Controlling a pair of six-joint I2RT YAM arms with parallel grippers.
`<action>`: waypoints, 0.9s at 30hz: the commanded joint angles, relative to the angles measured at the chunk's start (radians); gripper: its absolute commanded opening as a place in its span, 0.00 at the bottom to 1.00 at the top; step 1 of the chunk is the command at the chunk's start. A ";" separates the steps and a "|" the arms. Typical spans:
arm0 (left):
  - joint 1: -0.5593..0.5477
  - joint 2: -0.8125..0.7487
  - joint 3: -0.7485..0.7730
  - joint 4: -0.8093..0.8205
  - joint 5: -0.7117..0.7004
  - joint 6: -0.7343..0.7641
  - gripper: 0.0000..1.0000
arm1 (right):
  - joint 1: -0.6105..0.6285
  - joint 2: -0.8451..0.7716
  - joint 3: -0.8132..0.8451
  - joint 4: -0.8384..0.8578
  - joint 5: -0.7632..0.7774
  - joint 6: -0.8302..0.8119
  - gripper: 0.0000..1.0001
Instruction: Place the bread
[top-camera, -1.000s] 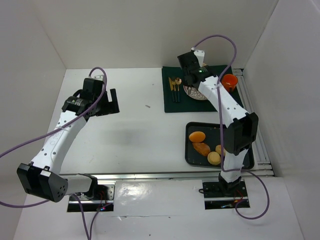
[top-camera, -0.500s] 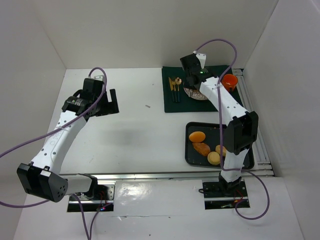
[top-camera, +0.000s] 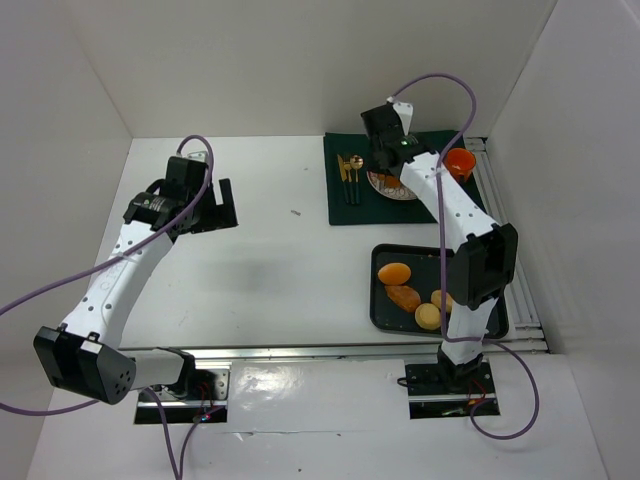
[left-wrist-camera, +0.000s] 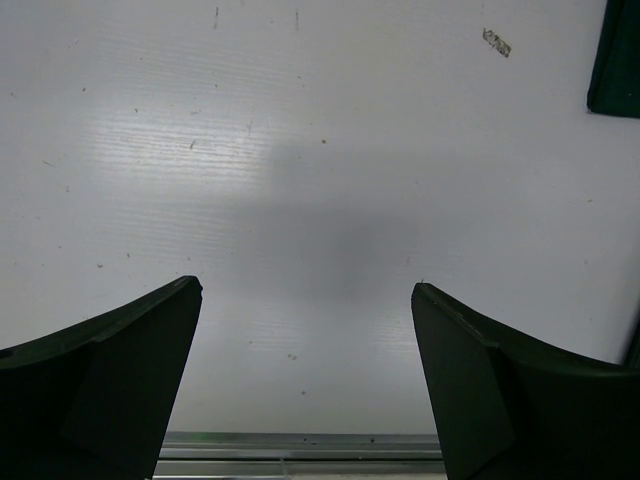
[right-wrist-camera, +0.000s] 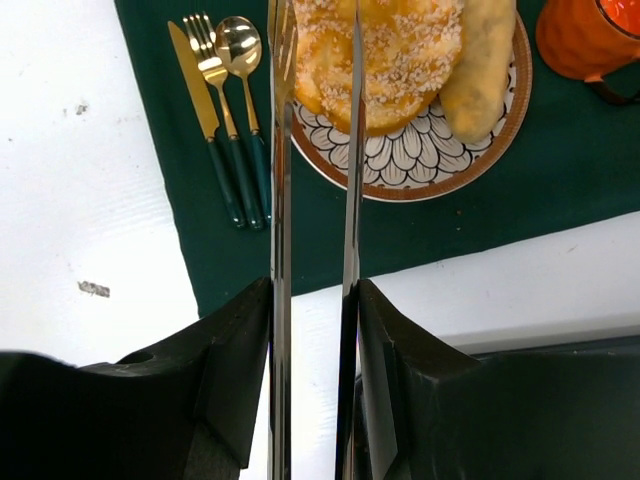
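Observation:
My right gripper (right-wrist-camera: 313, 290) is shut on a pair of metal tongs (right-wrist-camera: 280, 150). The two blades run up over a sesame-topped bread (right-wrist-camera: 400, 50) that lies on a patterned plate (right-wrist-camera: 420, 160); their tips are out of frame. A long plain roll (right-wrist-camera: 480, 60) lies beside it on the plate. In the top view the right gripper (top-camera: 385, 140) hovers over the plate (top-camera: 385, 185) at the back. Several breads (top-camera: 394, 273) lie in a black tray (top-camera: 490, 300). My left gripper (top-camera: 215, 205) is open and empty over bare table, as its wrist view (left-wrist-camera: 305, 300) shows.
The plate stands on a dark green mat (right-wrist-camera: 500, 200) with a gold knife, fork and spoon (right-wrist-camera: 225, 110) to its left and an orange cup (right-wrist-camera: 590, 35) to its right. White walls enclose the table. A metal rail (top-camera: 505, 240) runs along the right edge.
My right gripper has shifted slightly over the plate with the tongs. The left arm has not moved.

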 joint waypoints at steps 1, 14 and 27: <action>-0.005 -0.008 0.054 -0.002 -0.029 -0.008 1.00 | 0.034 -0.055 0.062 0.066 0.015 -0.011 0.46; 0.104 -0.018 0.054 -0.032 -0.044 -0.125 1.00 | 0.317 0.113 0.009 0.433 -0.136 -0.086 0.46; 0.165 -0.037 0.052 -0.041 0.000 -0.146 1.00 | 0.382 0.557 0.376 0.459 -0.232 -0.031 0.99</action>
